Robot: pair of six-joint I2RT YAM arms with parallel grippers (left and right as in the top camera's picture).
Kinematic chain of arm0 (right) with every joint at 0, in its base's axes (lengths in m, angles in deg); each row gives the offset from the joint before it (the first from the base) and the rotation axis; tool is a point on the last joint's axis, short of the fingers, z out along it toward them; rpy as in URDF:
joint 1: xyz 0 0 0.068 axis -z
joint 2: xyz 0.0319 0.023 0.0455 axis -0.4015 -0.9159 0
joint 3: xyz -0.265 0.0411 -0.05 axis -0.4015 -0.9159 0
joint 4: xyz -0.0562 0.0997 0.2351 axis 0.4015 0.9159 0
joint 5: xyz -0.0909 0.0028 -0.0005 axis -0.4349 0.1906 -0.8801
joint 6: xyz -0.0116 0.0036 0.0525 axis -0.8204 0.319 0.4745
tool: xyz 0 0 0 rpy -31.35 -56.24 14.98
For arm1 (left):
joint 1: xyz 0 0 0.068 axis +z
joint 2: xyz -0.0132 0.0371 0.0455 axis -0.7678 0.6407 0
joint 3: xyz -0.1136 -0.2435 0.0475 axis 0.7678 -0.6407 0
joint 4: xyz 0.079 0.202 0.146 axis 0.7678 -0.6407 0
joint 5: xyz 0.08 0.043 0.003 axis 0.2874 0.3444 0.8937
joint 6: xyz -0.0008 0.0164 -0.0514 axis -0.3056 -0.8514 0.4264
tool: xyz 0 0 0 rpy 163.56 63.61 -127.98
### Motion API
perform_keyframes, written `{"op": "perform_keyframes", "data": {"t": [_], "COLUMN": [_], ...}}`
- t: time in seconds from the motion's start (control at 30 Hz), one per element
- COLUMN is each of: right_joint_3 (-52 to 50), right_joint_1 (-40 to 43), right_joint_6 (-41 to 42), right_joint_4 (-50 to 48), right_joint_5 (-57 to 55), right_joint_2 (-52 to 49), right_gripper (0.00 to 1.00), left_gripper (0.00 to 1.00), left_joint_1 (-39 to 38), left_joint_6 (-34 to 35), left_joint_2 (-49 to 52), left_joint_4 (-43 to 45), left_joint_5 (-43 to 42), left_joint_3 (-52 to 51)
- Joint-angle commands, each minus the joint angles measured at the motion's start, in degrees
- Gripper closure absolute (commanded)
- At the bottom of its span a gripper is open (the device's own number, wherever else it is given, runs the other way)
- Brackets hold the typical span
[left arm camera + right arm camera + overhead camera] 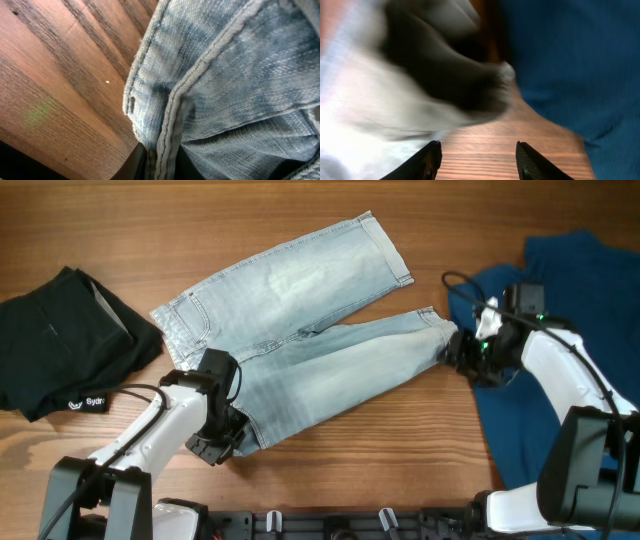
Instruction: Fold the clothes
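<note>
Pale faded-blue denim jeans [300, 330] lie spread flat; left gripper [228, 442] pinches their waistband corner, right gripper [479, 156] gapes wide by a leg hem.

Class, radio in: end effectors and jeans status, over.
Left end effector at jeans waistband, grip unseen. Right end effector open by hem. Jeans unfolded. Blue garment close.

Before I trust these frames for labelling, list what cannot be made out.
Left tool: overhead, its own body hides the grip; left wrist shows jeans denim and wooden table.
Black garment lettering: overhead, too small to read.
Dark-blue garment: overhead, cut off by the right edge.
Jeans hem: right wrist, blurred.
</note>
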Motion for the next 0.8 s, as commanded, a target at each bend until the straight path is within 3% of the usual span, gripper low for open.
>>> {"op": "perform_keyframes", "data": {"t": [0.0,0.17,0.37,0.5,0.77], "right_joint_3": [-3.5,-3.7,-7.6,-10.3,-11.1], "right_joint_1": [0.2,0.2,0.2,0.2,0.2], "right_joint_6": [1.6,2.7,3.8,-1.5,0.6], "right_joint_4": [-2.7,-4.8,-17.5,-27.0,-31.4], "right_joint_5": [-2.4,-5.9,-1.0,7.2,7.2], "right_joint_2": [-0.4,-0.4,-0.4,-0.4,-0.5], "right_gripper": [0.48,0.5,0.51,0.51,0.54], "left_gripper": [0.85,0.84,0.83,0.82,0.82], "left_joint_1": [0.5,0.5,0.5,0.5,0.5], "left_joint_6": [-0.7,-0.7,-0.9,-1.5,-1.6], "left_joint_2": [-0.2,-0.2,-0.2,-0.2,-0.2], "left_joint_4": [-0.9,-0.9,-0.9,-0.9,-0.9], "left_joint_5": [2.0,2.3,2.3,2.2,2.0], "left_joint_3": [-1.5,-1.5,-1.5,-1.5,-1.5]}}
